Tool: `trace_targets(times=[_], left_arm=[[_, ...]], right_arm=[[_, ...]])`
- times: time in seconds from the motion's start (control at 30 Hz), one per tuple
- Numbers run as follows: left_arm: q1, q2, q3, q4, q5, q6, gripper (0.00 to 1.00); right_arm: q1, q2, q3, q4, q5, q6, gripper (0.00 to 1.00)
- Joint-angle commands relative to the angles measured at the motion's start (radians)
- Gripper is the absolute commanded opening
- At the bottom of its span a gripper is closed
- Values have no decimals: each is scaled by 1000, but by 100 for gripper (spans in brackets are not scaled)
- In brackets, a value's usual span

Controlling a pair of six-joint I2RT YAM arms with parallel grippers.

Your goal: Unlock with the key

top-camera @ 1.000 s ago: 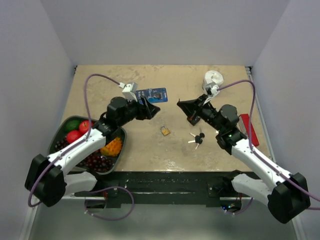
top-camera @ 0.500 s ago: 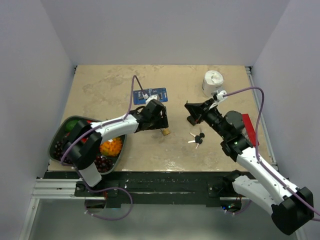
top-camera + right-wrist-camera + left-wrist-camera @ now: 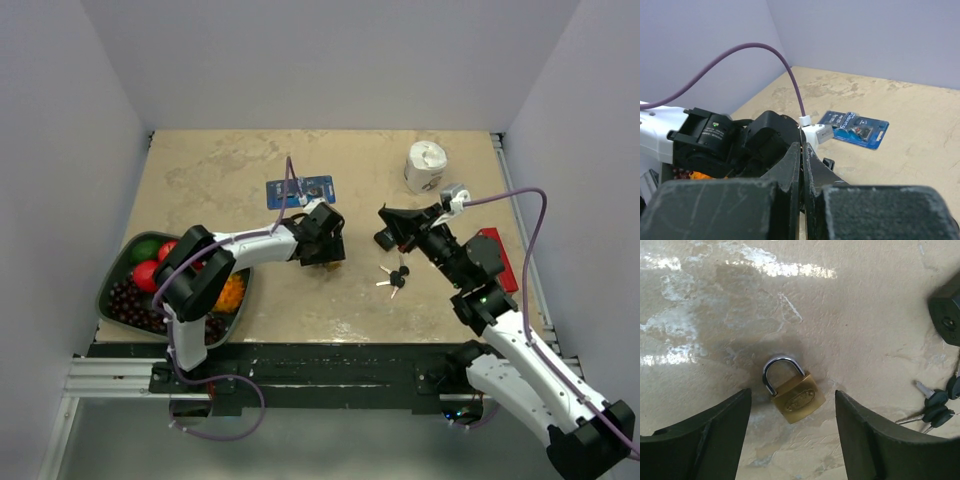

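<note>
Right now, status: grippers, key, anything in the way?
Left gripper open, lined up on the small brass padlock. Right gripper shut, holding a small key. Key bunch on the table, untouched, near the black padlock. Nothing covers it.

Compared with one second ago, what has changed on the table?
The left gripper swung right and nearer, now open over the brass padlock. Nothing was gripped or released. Right gripper stayed shut near the black padlock; keys did not move.
</note>
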Motion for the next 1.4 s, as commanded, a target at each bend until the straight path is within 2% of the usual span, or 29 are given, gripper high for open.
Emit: trace_targets(times=[0.0, 0.43, 0.5, 0.63, 0.87, 0.97, 1.1, 1.37], left_arm=[[-8, 62, 48, 17, 39, 0, 71], [-19, 56, 94, 103, 9, 122, 67], [-24, 55, 108, 65, -38, 133, 70], [-33, 70, 143, -112, -124, 132, 75], [-70, 85, 151, -169, -157, 148, 75], [-77, 133, 203, -212, -164, 162, 74], [-94, 176, 261, -271, -183, 182, 67], [-109, 177, 224, -295, -169, 182, 59]], right_arm=[[1, -24, -6, 12, 21, -2, 0], [1, 42, -6, 34, -3, 21, 0], [1, 53, -6, 37, -5, 22, 0], [1, 60, -8, 44, -8, 28, 0], [2, 70, -12, 52, -8, 36, 0], [1, 71, -16, 57, -9, 41, 0], [1, 68, -17, 57, -9, 42, 0], [1, 64, -19, 52, -5, 44, 0]])
